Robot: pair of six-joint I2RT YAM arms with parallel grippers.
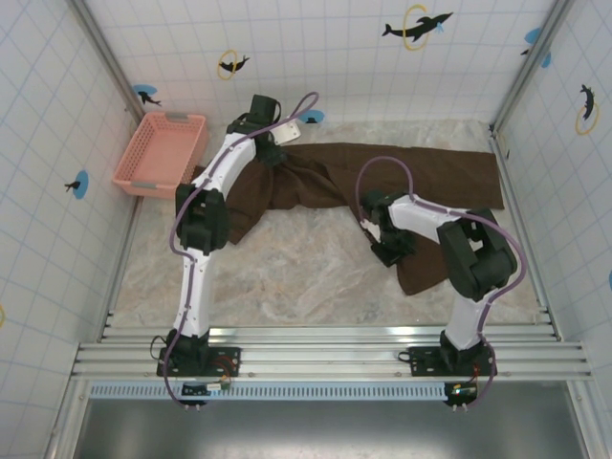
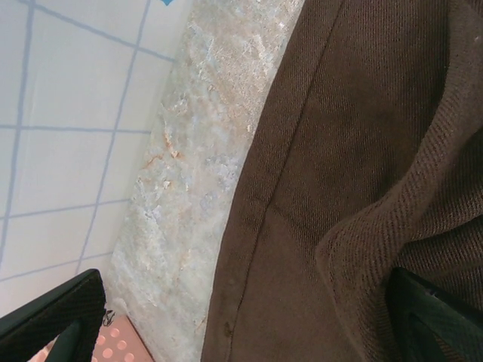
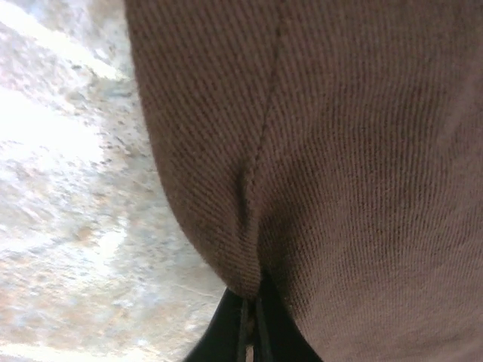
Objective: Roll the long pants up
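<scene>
The pink basket sits at the far left of the table, against the tiled wall; its perforated floor shows bare from wall to wall, and the fabric lies outside it; the long pants are spread across the far half of the table, dark brown and rumpled, running from just beside the basket's near right corner across to the right wall, with one end hanging toward the near side on the right; whether the cloth touches the basket I cannot tell; the left gripper hangs over the left part of the pants near the far edge, its two black fingers standing wide apart, one over the table and one over a raised fold of fabric, with nothing between them gripped; the left wrist view also shows a stitched seam running along the edge of the cloth, the marbled tabletop beside it, and a small pink dotted corner of the basket at the bottom; the right gripper is down at the left edge of the pants' end that hangs toward the near side, its fingers pressed together and clamped on a pinched ridge of the brown fabric, which bunches up from between the tips; the tabletop lies to the left of that fold.
</scene>
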